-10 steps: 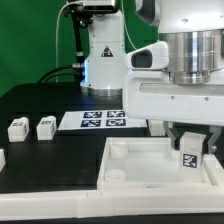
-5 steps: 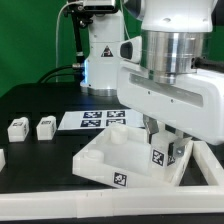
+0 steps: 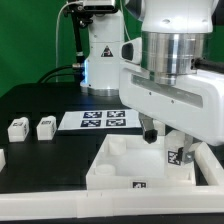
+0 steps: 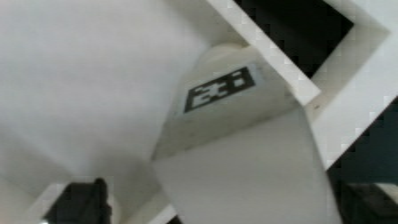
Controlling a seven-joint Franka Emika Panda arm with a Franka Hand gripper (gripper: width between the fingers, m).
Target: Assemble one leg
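White is nearly everything here: a large square panel (image 3: pixel 140 165) with a raised rim lies on the black surface (image 3: pixel 45 165), showing a round socket (image 3: pixel 117 147) in its far corner on the exterior view's left and a small tag on its front edge. Above it hangs the robot arm (image 3: pixel 175 70), its broad body filling the exterior view's right.

The gripper (image 3: pixel 172 150) reaches down into the panel's near corner on the exterior view's right. The jaws are open around the leg (image 3: pixel 176 156), a small blocky post with a black-and-white tag on its face. The post stands roughly upright inside the rim, close to the panel's floor; whether its foot touches the floor or sits in a socket cannot be told.

In the wrist view the leg (image 4: pixel 240 150) fills the middle as a long pale post with its tag near the far end, lying against the panel (image 4: pixel 89 90) and its raised rim. Two dark fingertips show at the edge.

On the surface at the exterior view's left stand two more small posts (image 3: pixel 18 128) (image 3: pixel 46 127), side by side and apart from each other. The marker board (image 3: pixel 95 120) lies flat behind the panel, near the arm's base (image 3: pixel 100 60).
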